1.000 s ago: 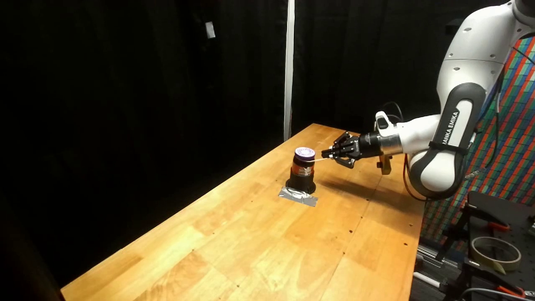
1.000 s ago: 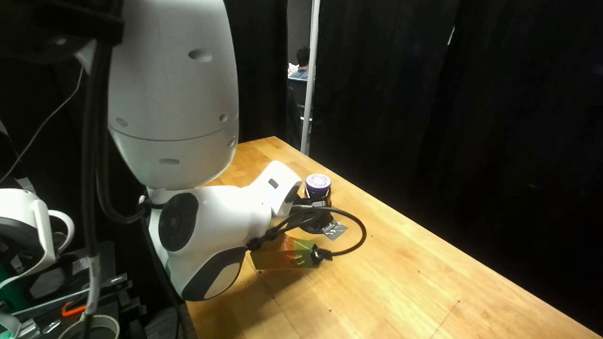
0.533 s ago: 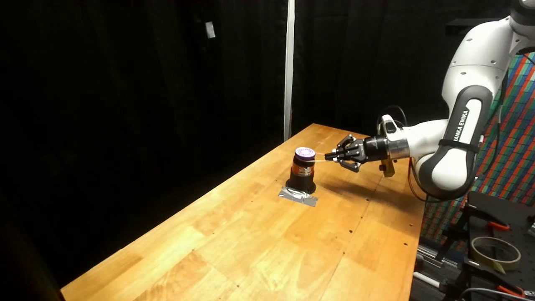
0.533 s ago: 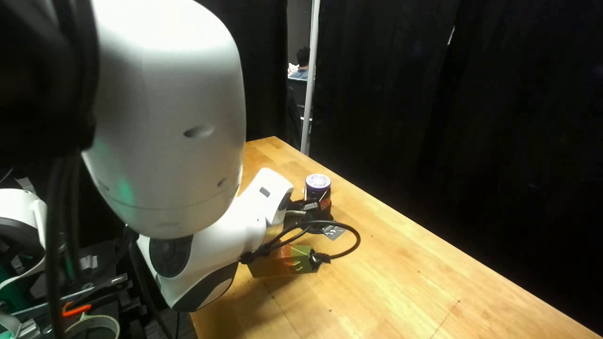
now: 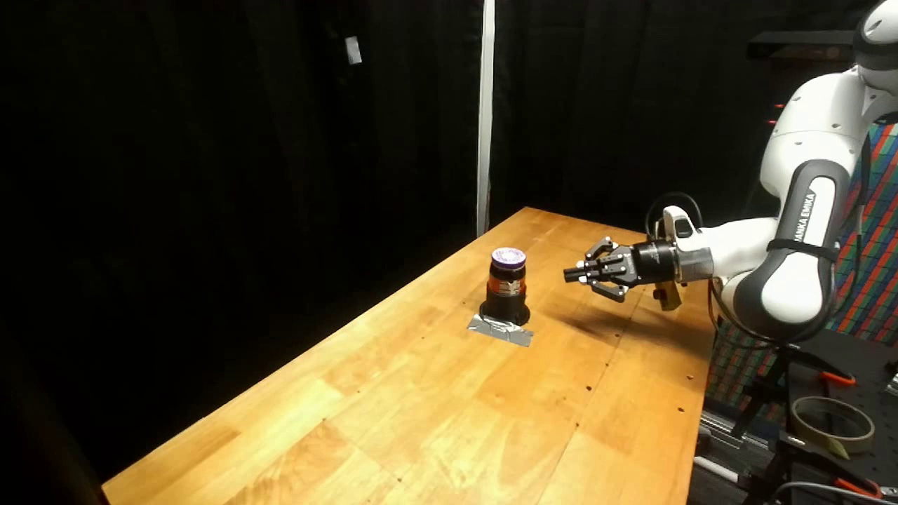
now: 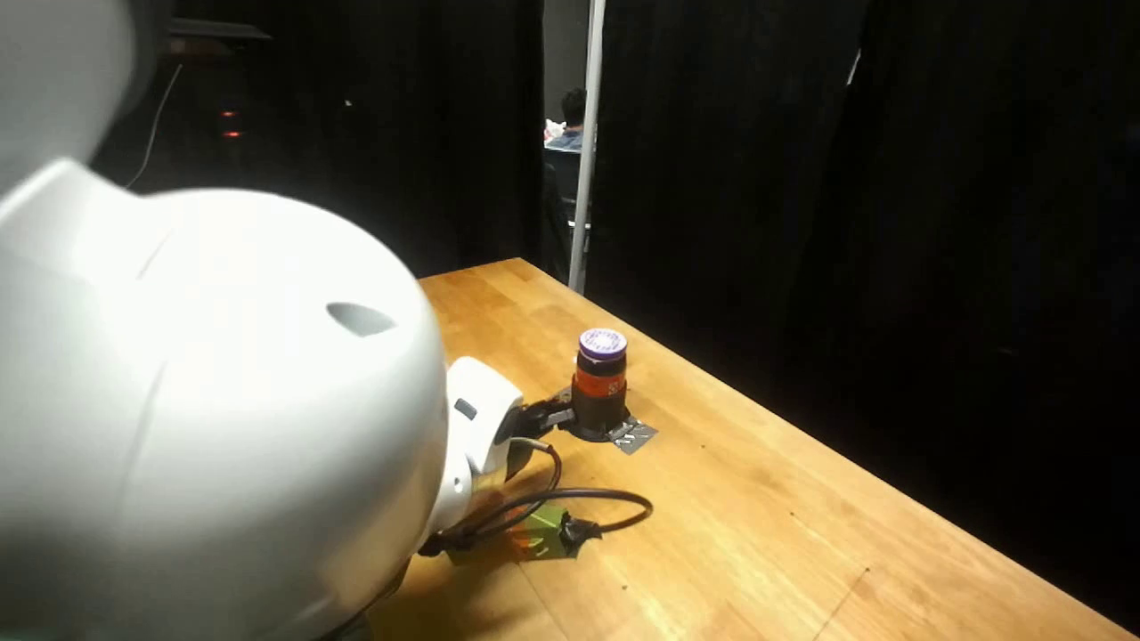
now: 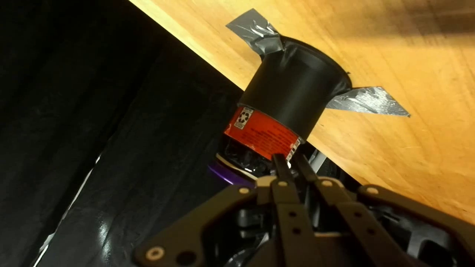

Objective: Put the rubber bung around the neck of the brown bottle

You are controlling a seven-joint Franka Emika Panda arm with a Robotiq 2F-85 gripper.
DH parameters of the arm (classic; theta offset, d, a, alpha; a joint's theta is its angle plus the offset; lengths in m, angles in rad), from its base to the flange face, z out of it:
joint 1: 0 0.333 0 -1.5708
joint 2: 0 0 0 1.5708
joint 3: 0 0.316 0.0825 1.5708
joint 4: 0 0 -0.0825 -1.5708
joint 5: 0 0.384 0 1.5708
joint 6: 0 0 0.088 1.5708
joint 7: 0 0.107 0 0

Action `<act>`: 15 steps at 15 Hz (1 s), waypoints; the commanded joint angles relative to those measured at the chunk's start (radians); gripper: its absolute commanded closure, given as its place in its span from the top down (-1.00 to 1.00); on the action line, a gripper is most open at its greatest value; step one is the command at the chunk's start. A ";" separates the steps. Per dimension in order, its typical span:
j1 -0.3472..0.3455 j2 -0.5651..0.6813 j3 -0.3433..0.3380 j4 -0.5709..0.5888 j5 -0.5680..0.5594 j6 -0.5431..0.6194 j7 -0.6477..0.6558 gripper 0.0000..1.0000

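The brown bottle [image 5: 506, 286] stands upright in a black holder [image 5: 505, 308]; it has an orange-red label and a purple-and-white lid [image 6: 603, 344]. The bottle also shows in the wrist view [image 7: 261, 133]. There, a tan rubber band [image 7: 237, 167], the only thing seen that could be the bung, lies around the neck just under the lid. Its far side is hidden. My gripper [image 5: 571, 275] is level with the bottle and a short way from it. In the wrist view, the fingertips [image 7: 291, 156] are a narrow gap apart with nothing between them.
Silver tape [image 5: 501, 330] fixes the holder to the wooden table [image 5: 449, 421]. The table edge [image 6: 739, 387] runs close behind the bottle, with black curtains beyond. A cable loop [image 6: 623, 494] hangs off the wrist. A tape roll [image 5: 833, 426] lies on a side cart.
The band was stretched from the bottle to my gripper; now it has come off the fingers and sits at the neck. My gripper has moved back from the bottle. The bottle has shifted slightly away.
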 commanded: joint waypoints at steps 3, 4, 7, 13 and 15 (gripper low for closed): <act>-0.001 -0.112 0.045 -0.127 0.255 0.080 -0.021 -0.26; -0.076 -0.151 0.122 -0.143 0.332 0.009 -0.053 -0.16; 0.014 -0.304 0.124 -0.149 0.578 0.015 0.017 0.33; 0.291 -0.628 0.026 -0.185 1.097 -0.067 0.119 1.00; 0.417 -0.724 -0.046 -0.188 1.278 -0.134 0.103 1.00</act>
